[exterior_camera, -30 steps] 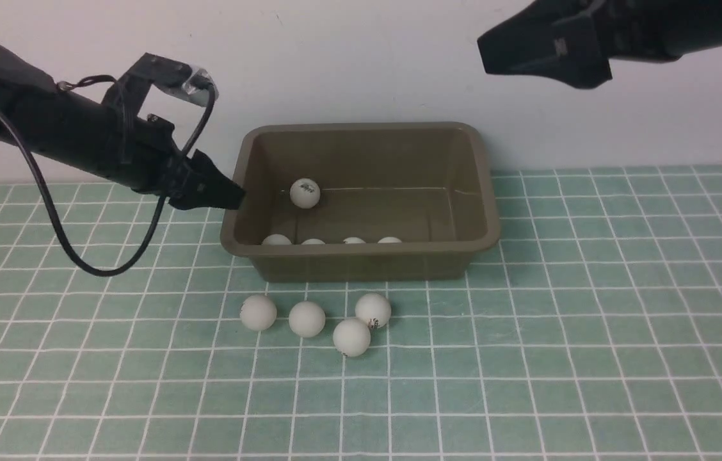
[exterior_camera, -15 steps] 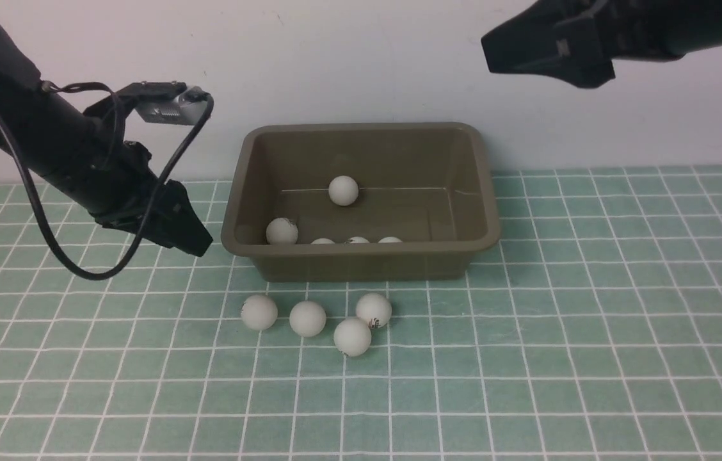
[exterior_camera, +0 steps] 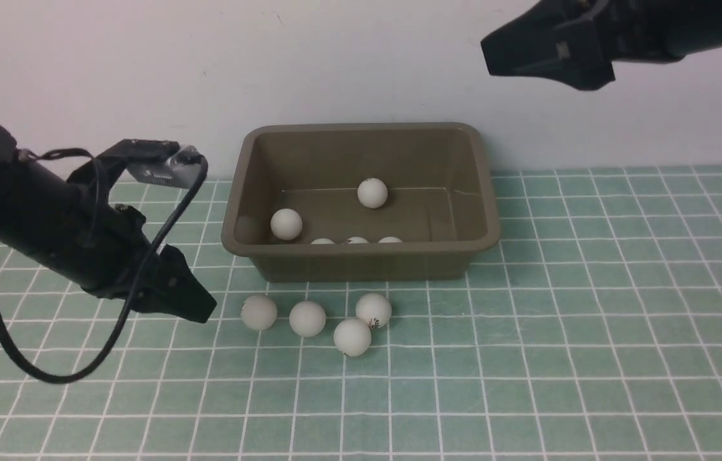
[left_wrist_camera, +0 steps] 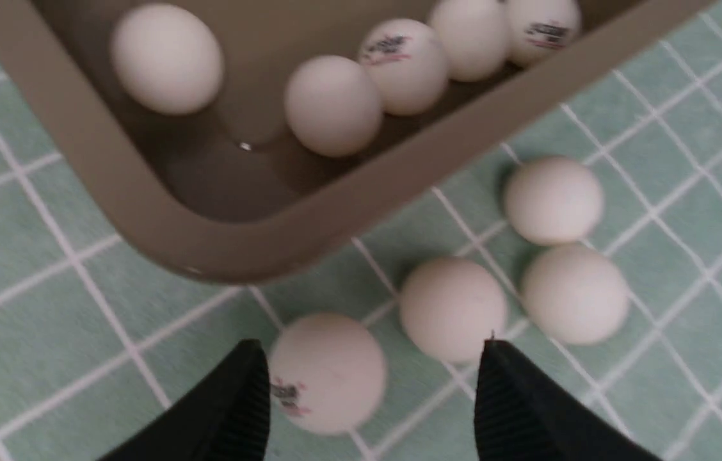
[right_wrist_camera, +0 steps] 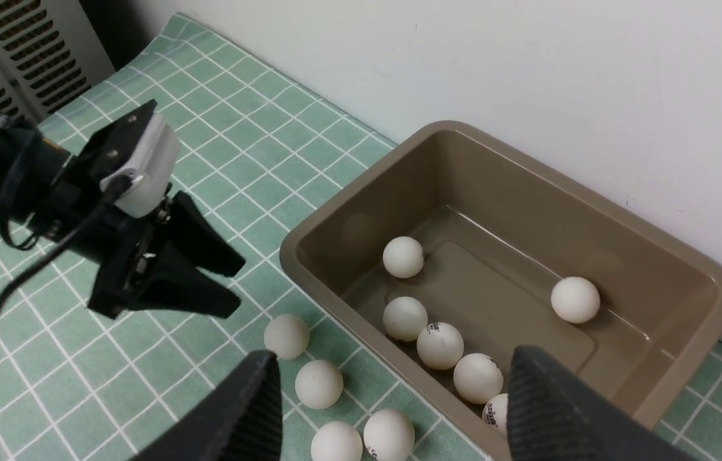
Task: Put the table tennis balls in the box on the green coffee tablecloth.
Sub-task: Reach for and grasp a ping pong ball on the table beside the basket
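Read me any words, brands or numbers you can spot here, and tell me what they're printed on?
Nothing can be read.
First ball in the box: dark logo over a pink stripe, too blurred.
Second ball in it: similar logo, too blurred.
Loose ball on the tablecloth: dark and red mark, too blurred.
Box and tablecloth themselves: no writing seen.

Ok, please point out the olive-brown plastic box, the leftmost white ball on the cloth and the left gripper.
Olive-brown plastic box [exterior_camera: 361,250], front view, near rim.
Leftmost white ball on cloth [exterior_camera: 258,312], front view, centre.
Left gripper [left_wrist_camera: 372,358], left wrist view, midway between fingertips.
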`<state>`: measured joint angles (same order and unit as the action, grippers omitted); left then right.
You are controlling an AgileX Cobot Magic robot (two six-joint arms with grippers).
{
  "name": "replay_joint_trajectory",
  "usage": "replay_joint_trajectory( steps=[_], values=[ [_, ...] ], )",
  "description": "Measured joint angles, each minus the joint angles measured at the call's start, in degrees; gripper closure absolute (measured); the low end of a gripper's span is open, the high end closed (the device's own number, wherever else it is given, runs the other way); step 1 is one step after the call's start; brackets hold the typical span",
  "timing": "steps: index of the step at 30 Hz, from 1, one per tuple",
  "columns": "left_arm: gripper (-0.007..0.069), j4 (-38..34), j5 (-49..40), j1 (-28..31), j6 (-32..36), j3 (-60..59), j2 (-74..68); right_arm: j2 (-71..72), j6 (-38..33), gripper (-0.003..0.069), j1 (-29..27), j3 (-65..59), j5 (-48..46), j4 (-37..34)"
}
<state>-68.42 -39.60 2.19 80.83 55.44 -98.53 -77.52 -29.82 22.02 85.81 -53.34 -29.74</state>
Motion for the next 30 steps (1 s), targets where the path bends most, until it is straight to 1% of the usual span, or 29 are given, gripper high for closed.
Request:
replay_joint_trajectory(
  steps=[4,11,15,20,30],
  values=[
    [0.0230,-3.05,1.00,0.00,4.40,0.00,-2.61,0.00,0.00,0.0228,0.00,0.00,0.27,0.00],
    [0.0230,-4.75,1.00,0.00,6.75,0.00,-6.13,0.00,0.00,0.0228,0.00,0.00,0.78,0.00],
    [0.0230,-6.77,0.74,0.00,9.59,0.00,-7.64,0.00,0.00,0.0228,0.00,0.00,0.91,0.00],
    [0.0230,-11.37,-1.11,-0.06,14.12,0.00,-9.69,0.00,0.00,0.0228,0.00,0.00,0.91,-0.05],
    [0.0230,-12.15,-0.55,-1.86,17.55,0.00,-12.67,0.00,0.00,0.0228,0.00,0.00,1.02,-0.10]
  ],
)
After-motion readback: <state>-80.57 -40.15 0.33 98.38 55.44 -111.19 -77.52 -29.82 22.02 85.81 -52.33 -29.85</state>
